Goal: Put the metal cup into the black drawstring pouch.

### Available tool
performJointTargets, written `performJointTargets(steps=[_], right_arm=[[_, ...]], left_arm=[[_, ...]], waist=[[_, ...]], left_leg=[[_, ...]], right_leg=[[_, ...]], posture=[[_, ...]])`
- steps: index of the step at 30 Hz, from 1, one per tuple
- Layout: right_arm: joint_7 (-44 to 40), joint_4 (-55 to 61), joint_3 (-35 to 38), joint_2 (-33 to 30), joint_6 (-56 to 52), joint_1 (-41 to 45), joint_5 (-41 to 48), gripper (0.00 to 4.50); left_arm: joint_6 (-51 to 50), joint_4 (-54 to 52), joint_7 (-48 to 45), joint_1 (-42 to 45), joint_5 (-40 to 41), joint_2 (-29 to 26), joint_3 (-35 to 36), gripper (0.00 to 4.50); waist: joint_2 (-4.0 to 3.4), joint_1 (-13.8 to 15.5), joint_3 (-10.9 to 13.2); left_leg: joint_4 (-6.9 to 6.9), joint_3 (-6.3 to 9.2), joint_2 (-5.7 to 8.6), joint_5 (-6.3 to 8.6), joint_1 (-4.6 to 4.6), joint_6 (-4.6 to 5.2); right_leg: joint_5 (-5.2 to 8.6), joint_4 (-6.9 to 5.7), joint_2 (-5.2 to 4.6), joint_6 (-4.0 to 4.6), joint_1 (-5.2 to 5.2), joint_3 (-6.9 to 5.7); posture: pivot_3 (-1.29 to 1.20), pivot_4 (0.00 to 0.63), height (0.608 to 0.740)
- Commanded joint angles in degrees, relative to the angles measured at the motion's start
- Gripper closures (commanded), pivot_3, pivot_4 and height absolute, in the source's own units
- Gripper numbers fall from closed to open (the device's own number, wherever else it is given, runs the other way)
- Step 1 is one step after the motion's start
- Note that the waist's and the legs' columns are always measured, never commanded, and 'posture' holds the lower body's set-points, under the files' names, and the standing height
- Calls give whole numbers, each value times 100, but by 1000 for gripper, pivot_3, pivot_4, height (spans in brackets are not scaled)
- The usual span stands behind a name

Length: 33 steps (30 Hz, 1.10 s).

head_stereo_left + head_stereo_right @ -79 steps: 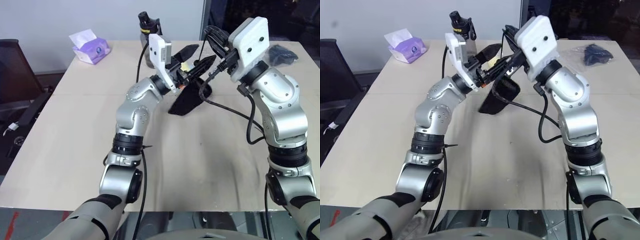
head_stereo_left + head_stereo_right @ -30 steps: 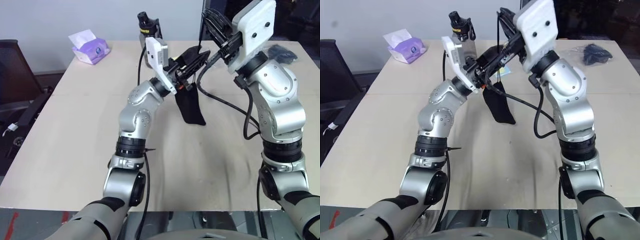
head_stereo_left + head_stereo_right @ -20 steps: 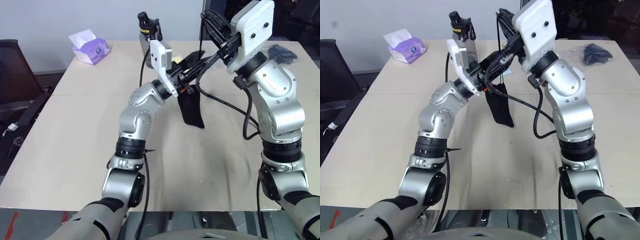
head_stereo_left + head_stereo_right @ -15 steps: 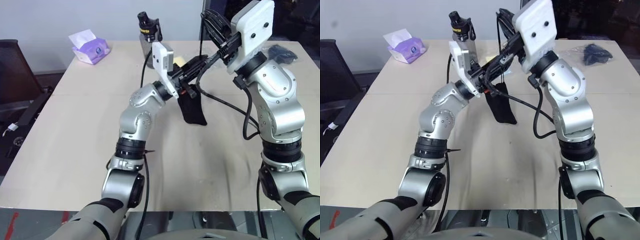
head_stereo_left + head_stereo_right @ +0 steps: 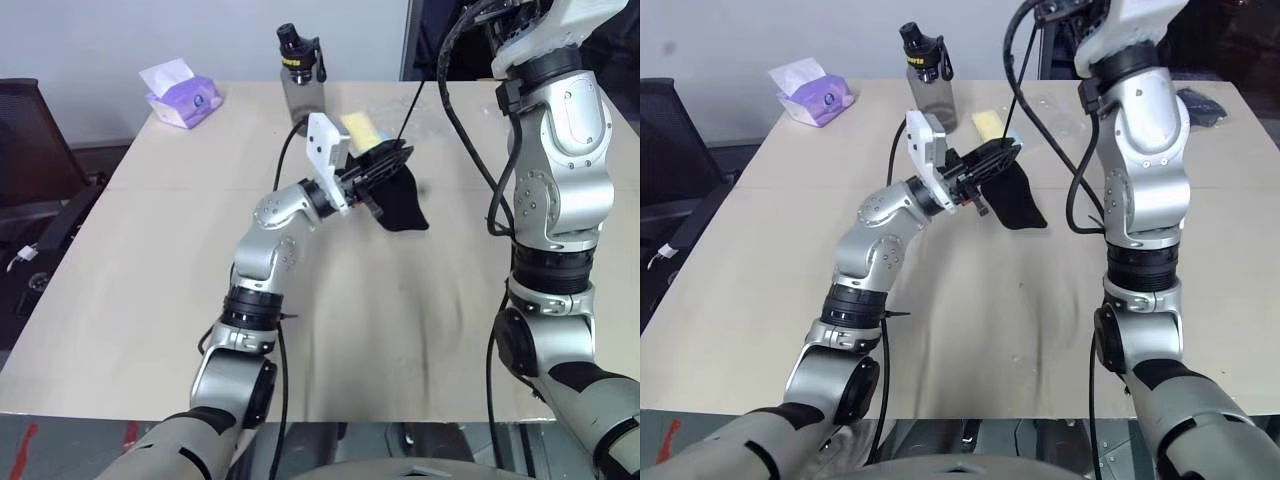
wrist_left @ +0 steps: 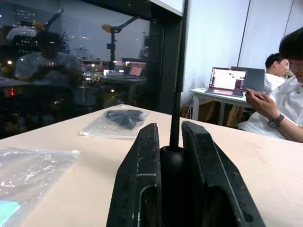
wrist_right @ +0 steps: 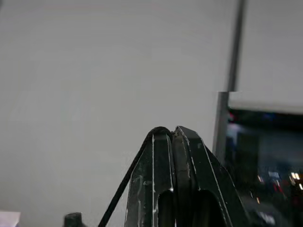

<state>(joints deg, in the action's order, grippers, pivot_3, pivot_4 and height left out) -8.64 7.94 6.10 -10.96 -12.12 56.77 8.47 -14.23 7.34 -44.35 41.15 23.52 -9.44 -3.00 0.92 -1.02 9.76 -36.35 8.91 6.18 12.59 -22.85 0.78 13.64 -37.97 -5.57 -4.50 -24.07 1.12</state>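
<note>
The left tool [image 5: 385, 172] pinches the neck of the black pouch [image 5: 402, 203] above the beige table [image 5: 150, 260]; the cup is probably inside. The right tool [image 7: 173, 135], raised, is clamped on the pouch's cord [image 5: 1011, 100]. A window [image 6: 71, 61] reflects the room.

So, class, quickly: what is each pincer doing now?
Left pincer: closed on the matte black fabric drawstring pouch.
Right pincer: shut on the pouch's thin black cord.
</note>
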Motion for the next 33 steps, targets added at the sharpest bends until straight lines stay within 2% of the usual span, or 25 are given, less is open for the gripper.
performJointTargets(steps=[1,3,4,5,6,9,15,19,20,23,27,30,33], right_arm=[[53,506,115,-72,252,272,76,4500],[-1,568,12,-91,132,210,51,4500],[-57,598,-55,-122,35,154,32,4500],[-125,639,-123,-173,-82,88,10,4500],[-180,676,-166,-218,-188,39,10,4213],[-289,796,-225,-290,-351,-51,67,3154],[-433,816,-294,-281,-497,-71,215,342],[-535,794,-371,-215,-605,-70,310,342],[-707,902,-250,-326,-673,-309,485,342],[-1413,1260,136,-733,-949,-1381,1205,342],[-2382,1250,316,-1240,-1027,-2959,1815,342],[-3236,479,592,-1472,-280,-4171,1868,342],[-4175,-531,694,-1829,585,-4816,1733,342]], left_arm=[[-30,115,72,-173,-44,11,22,2530],[132,99,124,-161,19,113,145,1520],[76,44,63,-191,203,146,254,1186],[-4,-48,-56,-275,339,123,307,1186],[-28,-137,-162,-368,408,85,323,1160],[-289,-535,-466,-772,675,-139,321,1152],[-748,-1302,-598,-1727,887,-821,458,1152],[-945,-1650,-620,-2382,929,-1413,693,1152],[-956,-1726,-597,-2550,892,-1543,738,1152],[-804,-1909,-494,-3086,511,-1915,703,1152],[-314,-1920,-194,-3569,-109,-2089,628,1152],[-4,-1842,44,-3804,-405,-2052,701,1152],[137,-1914,245,-3973,-503,-1975,753,1152]], waist=[[-4,-17,-2],[-3,-24,-2],[-3,-26,-2],[-4,-30,-2],[-3,-45,-2],[-5,-107,-3],[-6,-147,-3],[-7,-149,-2],[-9,-138,-2],[2,-44,-8],[-8,51,-1],[-7,60,-2],[-21,37,6]], left_leg=[[1,0,0,0,1,0],[6,-1,-2,0,-1,0],[7,-2,-4,0,-1,0],[7,-1,-5,0,-3,0],[7,-3,-5,0,-3,0],[5,-7,-6,0,-2,0],[6,-18,-24,0,1,0],[8,-23,-43,1,7,1],[8,-28,-48,2,10,1],[8,-10,-50,14,9,19],[7,-24,-41,17,9,25],[7,-31,-43,18,12,27],[8,-42,-47,18,21,27]], right_leg=[[0,0,0,0,0,0],[0,0,3,0,-7,3],[0,-1,3,0,-9,3],[0,-2,3,0,-10,2],[0,-2,3,0,-9,3],[-1,-2,2,1,-9,7],[-6,-4,16,9,-12,16],[-14,-2,35,24,-13,21],[-17,-2,42,27,-13,26],[-17,11,43,29,-1,10],[-17,29,33,30,11,20],[-17,32,31,29,12,22],[-17,31,32,29,17,24]], posture=[[0,150,740],[0,150,740],[0,150,740],[0,150,740],[0,150,740],[0,150,740],[0,150,740],[0,150,740],[0,150,740],[0,150,740],[0,150,740],[0,150,740],[0,150,740]])
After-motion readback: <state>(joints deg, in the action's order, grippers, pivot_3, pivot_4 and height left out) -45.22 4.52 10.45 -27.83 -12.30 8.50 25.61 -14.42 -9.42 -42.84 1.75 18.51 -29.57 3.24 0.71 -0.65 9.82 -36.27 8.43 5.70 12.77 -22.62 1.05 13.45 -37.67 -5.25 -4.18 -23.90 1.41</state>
